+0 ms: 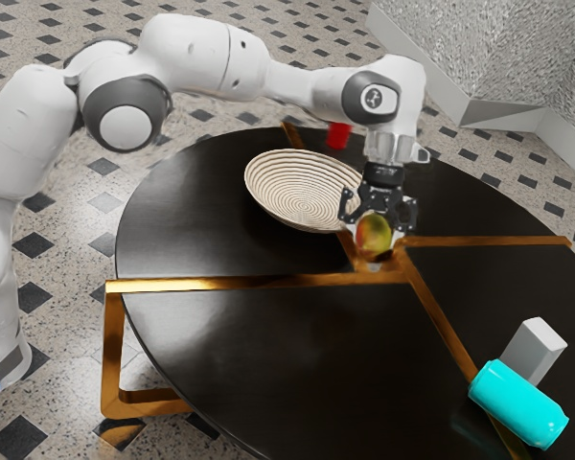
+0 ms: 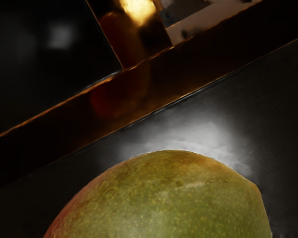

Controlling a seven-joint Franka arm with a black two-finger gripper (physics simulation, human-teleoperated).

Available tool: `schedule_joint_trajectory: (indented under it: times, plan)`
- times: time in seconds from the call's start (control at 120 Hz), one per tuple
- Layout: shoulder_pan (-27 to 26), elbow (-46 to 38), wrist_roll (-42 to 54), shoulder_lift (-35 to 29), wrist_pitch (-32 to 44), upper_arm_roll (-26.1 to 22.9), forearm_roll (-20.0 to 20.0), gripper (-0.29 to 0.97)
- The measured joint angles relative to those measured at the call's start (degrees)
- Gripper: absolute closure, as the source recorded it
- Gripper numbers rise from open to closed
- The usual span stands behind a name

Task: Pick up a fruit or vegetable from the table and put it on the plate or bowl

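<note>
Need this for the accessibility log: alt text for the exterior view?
A white robot arm closes its black hand on a mango at the middle of a dark round table with gold inlay, beside a woven bowl. A teal can and a grey box sit at the exterior view's lower right.

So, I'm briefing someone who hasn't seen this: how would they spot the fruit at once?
Start at the round black table with gold lines. Beside the woven bowl, where the gold lines meet, the black gripper holds the mango. It alone is green-yellow with a red blush; the cyan can and grey box sit far off.
</note>
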Motion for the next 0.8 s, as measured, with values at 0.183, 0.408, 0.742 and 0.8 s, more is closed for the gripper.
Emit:
schedule_joint_trajectory:
  times: [0.183,0.408,0.742,0.8]
  plan:
    - [4.4,-8.0,-0.5,-10.5,1.4,6.4,3.4,0.28]
    - [10.9,-8.8,-0.2,-7.9,2.1,6.8,3.7,0.28]
    - [11.9,-8.8,0.6,-9.0,2.6,8.3,2.0,0.04]
    - [8.6,-7.7,-1.3,-12.1,3.1,9.0,3.0,0.02]
